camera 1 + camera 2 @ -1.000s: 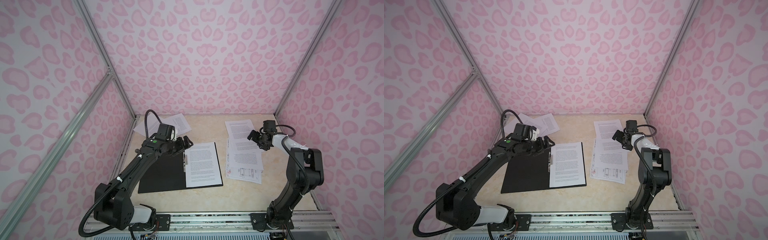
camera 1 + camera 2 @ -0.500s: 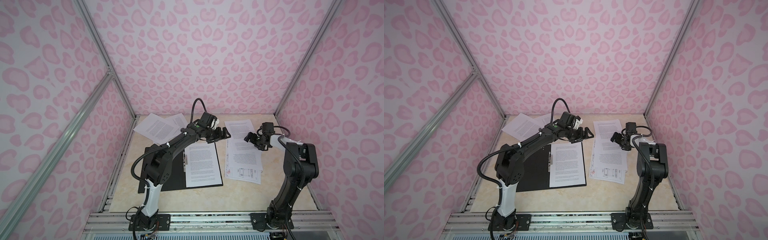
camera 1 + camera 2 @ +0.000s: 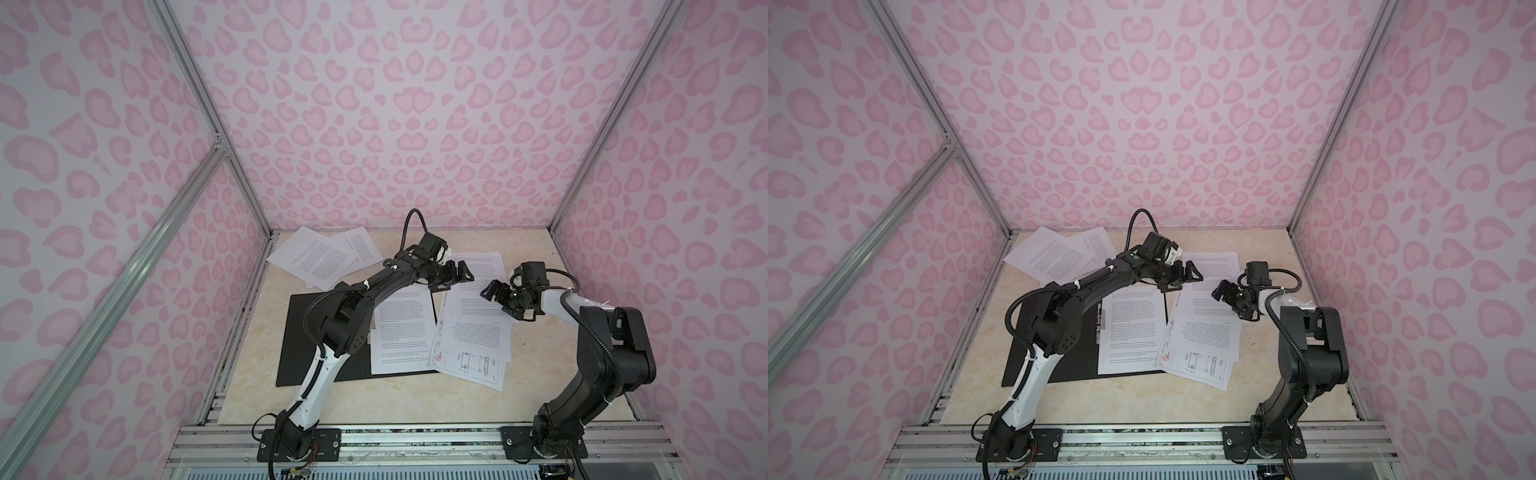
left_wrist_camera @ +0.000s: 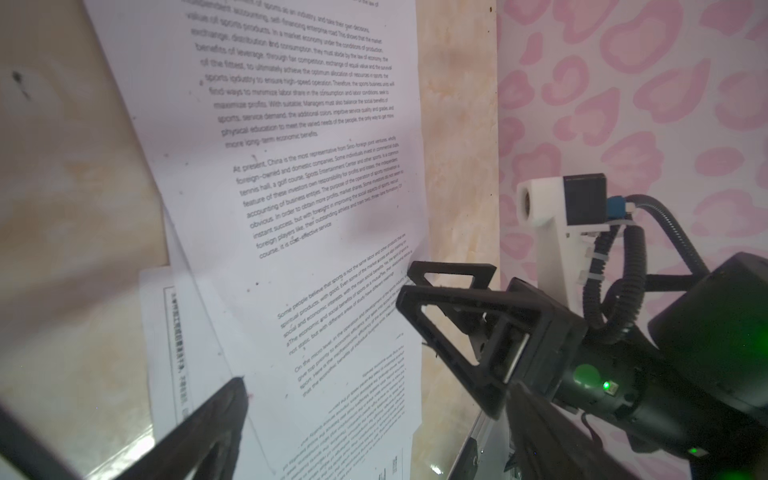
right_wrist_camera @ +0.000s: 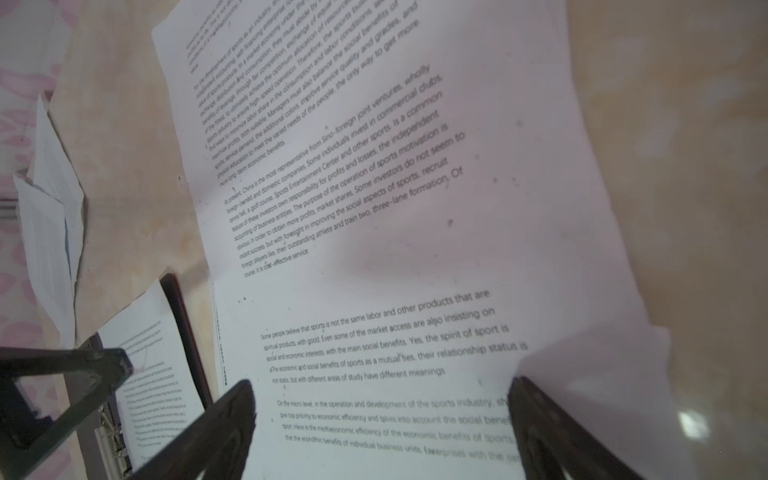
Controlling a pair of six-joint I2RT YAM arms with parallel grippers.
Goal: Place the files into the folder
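Note:
The folder lies open and black on the table, and one printed sheet rests on its right half. Just right of it is a loose pile of files, with a drawing sheet at the bottom. My left gripper reaches across to the pile's far end and hangs open over the top sheet. My right gripper faces it from the right, open over the same sheet. Neither my left gripper nor my right gripper has anything between its fingers.
Two more printed sheets lie overlapped at the back left corner, against the pink wall. The folder's metal spine clip shows beside the left arm. Aluminium rails run along the table's front edge.
My left arm has swung from above the folder's left half across to the pile on the right. The right gripper has drifted slightly left and lower. Both grippers stayed open.

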